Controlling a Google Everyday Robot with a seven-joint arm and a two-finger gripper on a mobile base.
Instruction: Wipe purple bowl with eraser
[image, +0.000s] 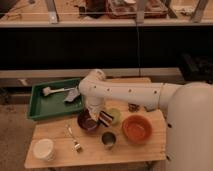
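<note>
The purple bowl (86, 123) sits on the wooden table (60, 155), left of centre. My gripper (98, 116) hangs down from the white arm over the bowl's right rim. It is shut on the eraser (105, 119), a dark striped block that is held in the air just past the bowl's right edge. The arm hides part of the bowl's far side.
An orange bowl (136, 128) stands to the right and a metal cup (108, 140) in front. A small green cup (115, 116) is just right of the eraser. A white bowl (43, 149) and a fork (74, 138) lie front left. A green tray (37, 107) holds a brush (49, 91).
</note>
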